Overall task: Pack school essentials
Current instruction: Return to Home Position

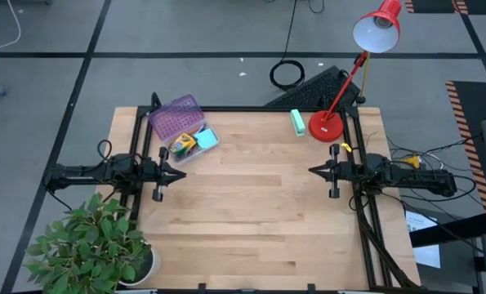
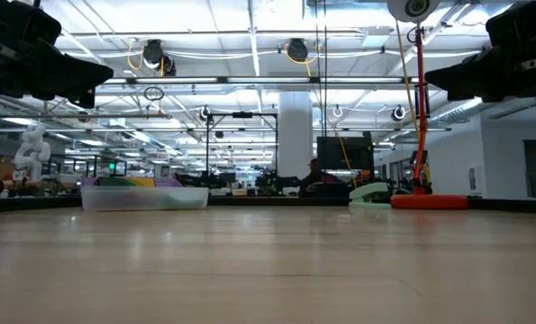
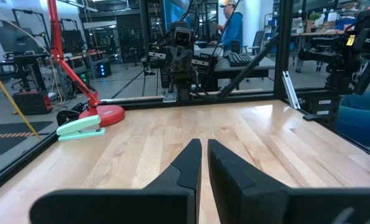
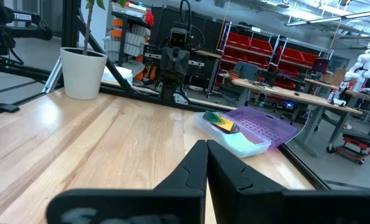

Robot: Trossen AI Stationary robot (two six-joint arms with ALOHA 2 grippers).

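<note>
Bare counter [image 1: 251,204] lay nearest the camera, with nothing on its middle. Left hand [image 1: 177,173] hung raised at its own edge, fingers narrow and nearly touching, holding nothing. Right hand [image 1: 316,171] faced it from the opposite edge, likewise near-closed and empty. Just beside and ahead of the left hand stood a clear case [image 1: 195,140] with its purple lid [image 1: 176,117] thrown open; the yellow-green crayon box [image 1: 182,144] and a light-blue sticky-note pad [image 1: 207,139] lay inside it. Other stationery could not be made out. A mint-green block [image 1: 297,122] and a red lamp [image 1: 327,125] sat near the right hand, well apart from the case. Judged: packing appeared largely done; the left hand should widen before approaching the lid and close it squarely.
</note>
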